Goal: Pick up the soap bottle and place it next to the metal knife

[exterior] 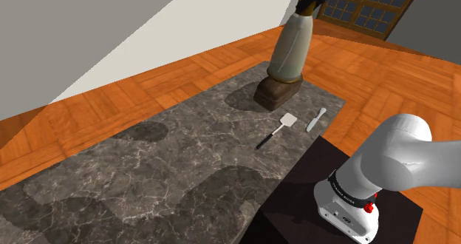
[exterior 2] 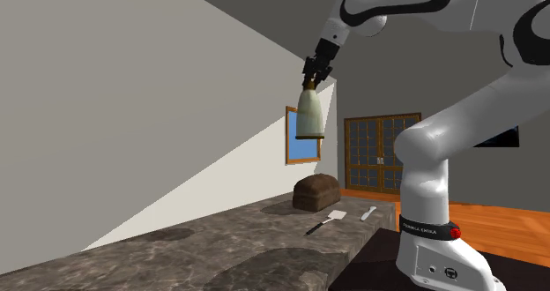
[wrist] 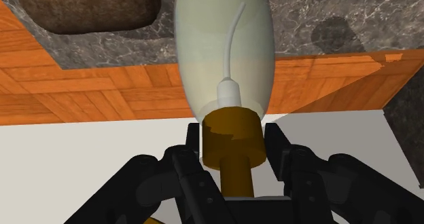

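Gripper (exterior 2: 314,78) clasping soap bottle (exterior 2: 308,115) at its brown neck, arm (exterior 2: 438,152) stretched high, bottle hanging well above counter (exterior 2: 220,245)

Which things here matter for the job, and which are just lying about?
In the job:
soap bottle, clasped at its brown neck by the gripper, high above the table
knife, lying near the table's edge

Lying about:
spatula, beside the knife
brown loaf-shaped lump, below the bottle
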